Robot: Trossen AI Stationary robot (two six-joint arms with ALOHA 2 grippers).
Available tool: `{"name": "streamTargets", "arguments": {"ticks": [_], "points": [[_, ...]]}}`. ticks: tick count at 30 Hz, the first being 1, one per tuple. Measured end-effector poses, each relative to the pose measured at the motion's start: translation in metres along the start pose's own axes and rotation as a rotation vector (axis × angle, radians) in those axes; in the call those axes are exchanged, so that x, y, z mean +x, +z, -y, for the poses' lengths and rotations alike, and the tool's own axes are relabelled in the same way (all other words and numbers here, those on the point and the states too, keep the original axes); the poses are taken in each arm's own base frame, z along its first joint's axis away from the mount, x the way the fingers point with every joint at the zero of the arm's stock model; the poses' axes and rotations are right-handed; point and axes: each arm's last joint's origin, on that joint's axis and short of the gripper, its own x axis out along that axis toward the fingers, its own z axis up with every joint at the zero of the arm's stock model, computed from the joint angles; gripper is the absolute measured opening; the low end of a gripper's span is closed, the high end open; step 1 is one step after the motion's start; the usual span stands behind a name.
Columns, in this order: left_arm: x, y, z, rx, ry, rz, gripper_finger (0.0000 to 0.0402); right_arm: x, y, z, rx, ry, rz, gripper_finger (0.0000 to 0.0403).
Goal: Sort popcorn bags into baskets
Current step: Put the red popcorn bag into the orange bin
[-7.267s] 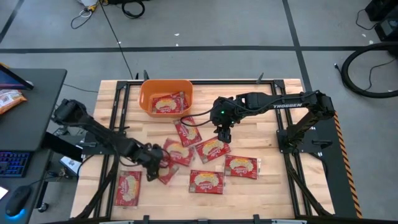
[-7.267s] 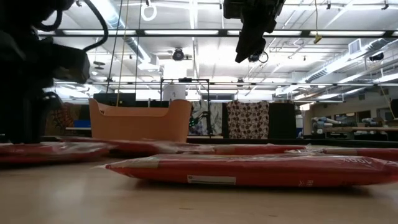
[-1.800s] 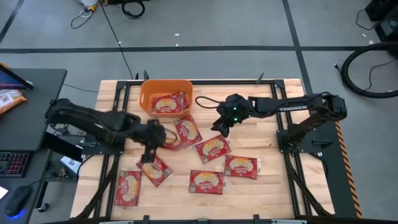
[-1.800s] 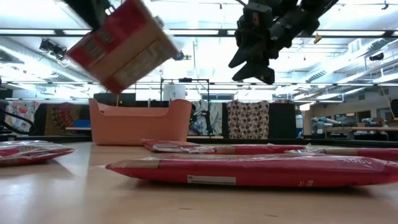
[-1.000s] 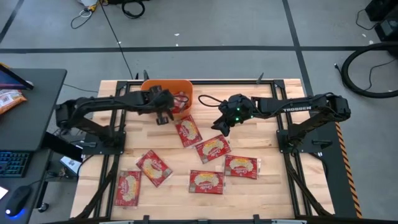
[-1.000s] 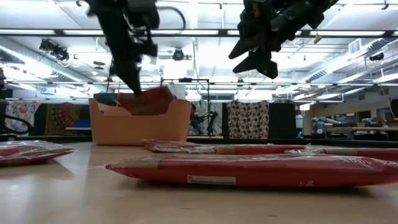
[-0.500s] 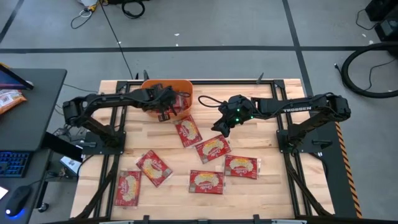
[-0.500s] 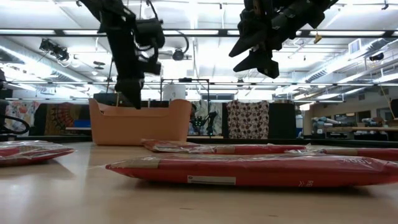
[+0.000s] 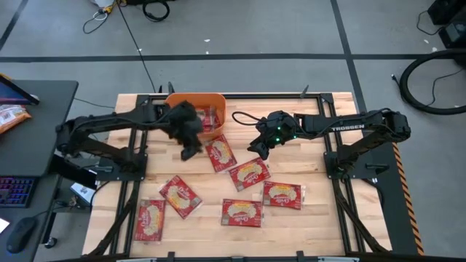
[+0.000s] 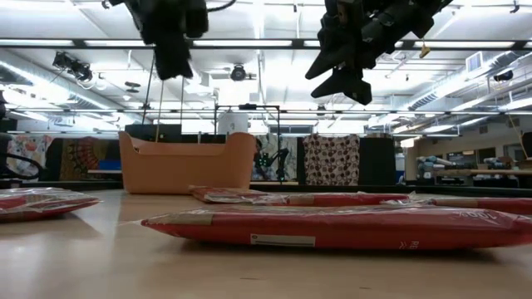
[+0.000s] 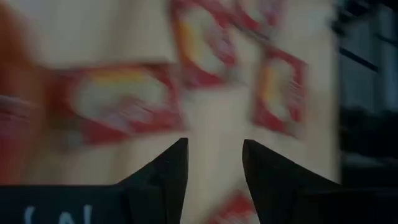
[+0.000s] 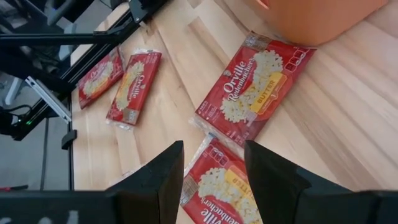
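Note:
The orange basket stands at the table's far edge with popcorn bags lying inside it. Several more red popcorn bags lie flat on the table, among them one just in front of the basket, one near the middle and one toward the near left. My left gripper hangs open and empty above the table by the basket's near wall, its view blurred. My right gripper hangs open and empty above the table, right of the basket.
Three more bags lie along the near part of the table. A black frame runs along the table's sides. A dark desk with a keyboard stands left of the table.
My left gripper held a popcorn bag at the basket's rim and has let it go; the bag now lies in the basket. The gripper has opened, risen, turned, and drawn back toward the table's near edge, just out of the basket.

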Motion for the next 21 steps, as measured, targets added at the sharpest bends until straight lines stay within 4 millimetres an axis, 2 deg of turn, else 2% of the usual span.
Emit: {"name": "streamTargets", "arguments": {"ticks": [3,11,15,21], "points": [[0.006,-0.013,0.022,0.031,-0.094,-0.117,0.0157,0.0,0.0,0.0,-0.01,0.001,0.002,0.0173],[0.03,-0.054,0.069,0.143,-0.148,-0.33,0.0157,0.0,0.001,0.0,-0.037,0.001,0.007,0.0173],[0.04,-0.072,0.08,0.201,-0.11,-0.372,0.0157,0.0,0.001,-0.001,-0.059,0.004,0.012,0.0173],[0.055,-0.1,0.087,0.15,-0.092,-0.446,0.0157,0.0,0.001,-0.001,-0.08,0.005,0.011,0.0173]]}}
